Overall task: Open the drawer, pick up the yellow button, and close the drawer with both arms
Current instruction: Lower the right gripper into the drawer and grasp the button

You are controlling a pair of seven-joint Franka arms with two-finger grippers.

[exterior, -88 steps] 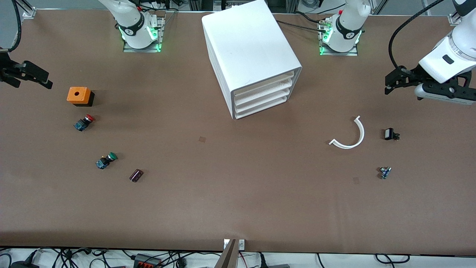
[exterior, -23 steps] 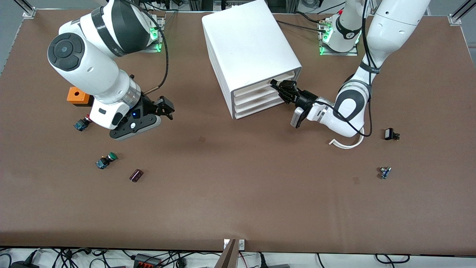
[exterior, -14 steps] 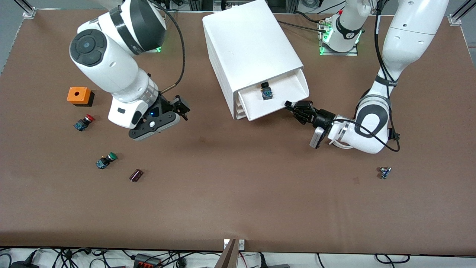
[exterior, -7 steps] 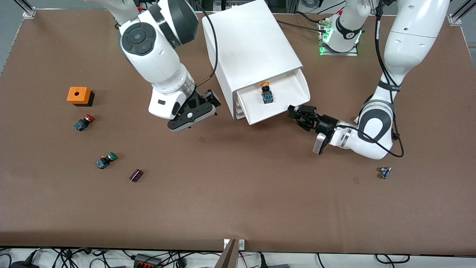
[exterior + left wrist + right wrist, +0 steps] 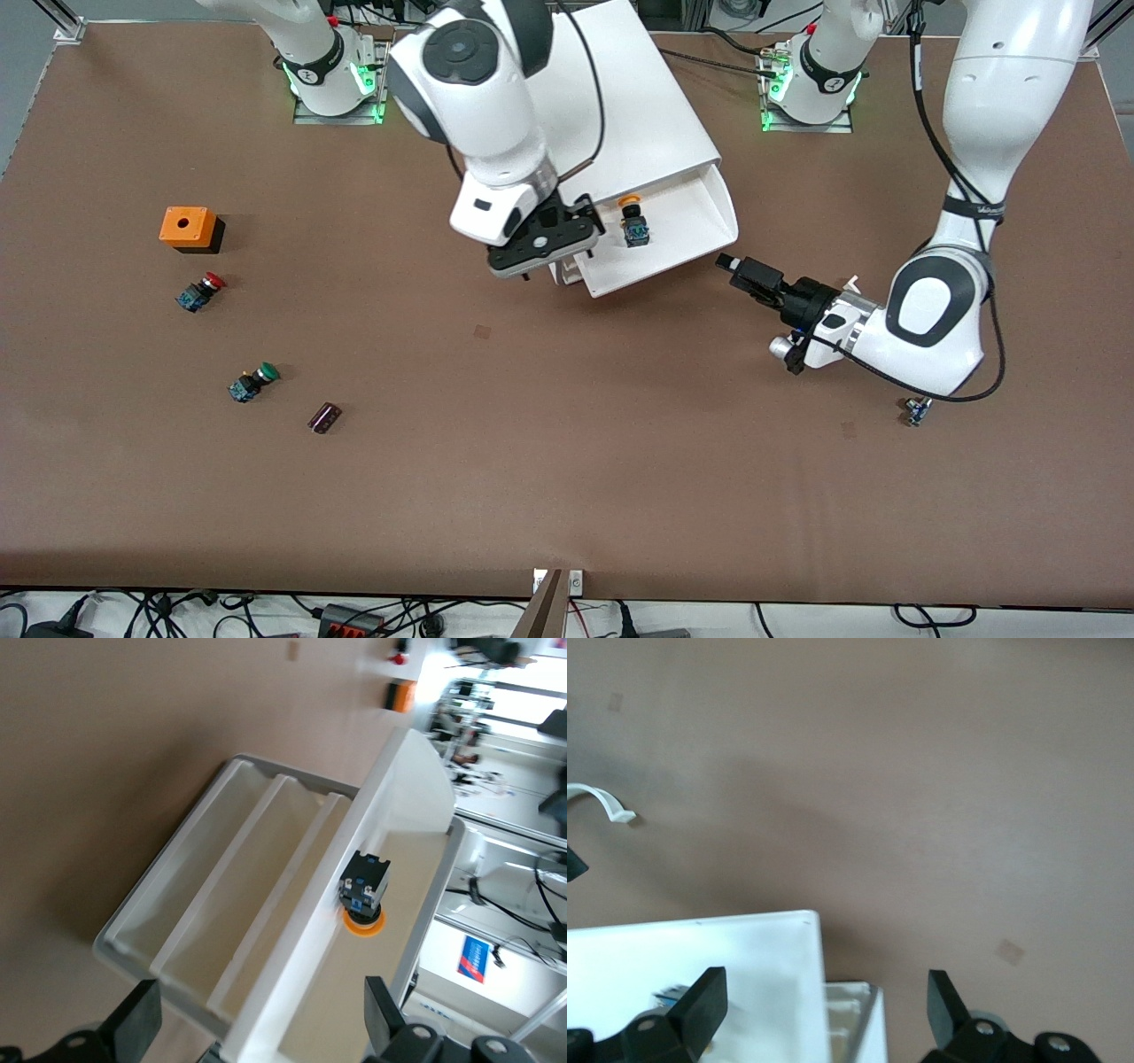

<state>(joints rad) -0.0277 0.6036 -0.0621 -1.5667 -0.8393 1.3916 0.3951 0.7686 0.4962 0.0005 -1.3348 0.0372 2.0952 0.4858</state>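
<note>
The top drawer (image 5: 660, 266) of the white cabinet (image 5: 611, 97) stands pulled open. The yellow-orange capped button (image 5: 634, 222) lies in it on its side. My right gripper (image 5: 592, 220) is open and hangs over the open drawer's corner toward the right arm's end, beside the button. My left gripper (image 5: 737, 268) is open and empty, well above the table just off the drawer's front. The left wrist view shows the button (image 5: 364, 892) in the drawer (image 5: 416, 859) beyond the tip of my open left gripper's (image 5: 257, 1036) right-hand finger. The right wrist view shows my open right gripper (image 5: 824, 1010) above the drawer's white edge (image 5: 744, 966).
An orange box (image 5: 188, 227), a red-capped button (image 5: 201, 291), a green-capped button (image 5: 252, 382) and a dark cylinder (image 5: 324, 416) lie toward the right arm's end. A small part (image 5: 917, 411) and a white curved strip (image 5: 598, 802) lie toward the left arm's end.
The left gripper pulled the top drawer open, let go and drew back from it. The right arm swung from its end of the table to over the open drawer.
</note>
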